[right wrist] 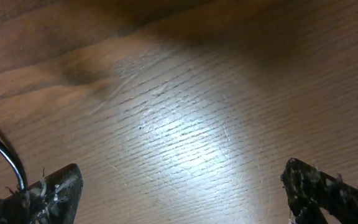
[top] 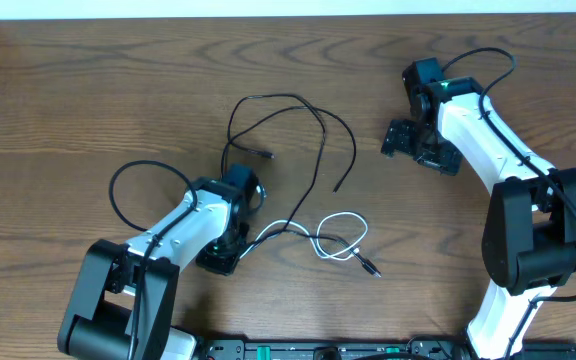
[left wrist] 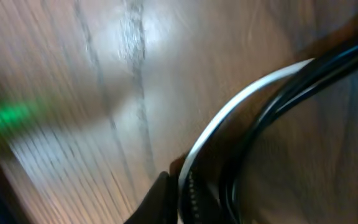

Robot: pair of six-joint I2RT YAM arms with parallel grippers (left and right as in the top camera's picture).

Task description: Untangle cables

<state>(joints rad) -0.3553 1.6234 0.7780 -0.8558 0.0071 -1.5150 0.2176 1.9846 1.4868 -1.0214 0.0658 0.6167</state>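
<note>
white cable [left wrist: 229,107] pinched in l gripper [left wrist: 183,194]

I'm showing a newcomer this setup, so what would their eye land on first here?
Probably the black cable, sprawled in loose loops across the table, crossing the white cable curled nearer the front. Next, the left tool, pinched shut on the white cable, while the right tool hangs open over bare wood at far right.

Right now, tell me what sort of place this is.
Probably a robotics lab bench: a wood-grain table, two white-and-black robot arms based at its near edge, and a loose black cable and white cable laid out for handling practice.
</note>
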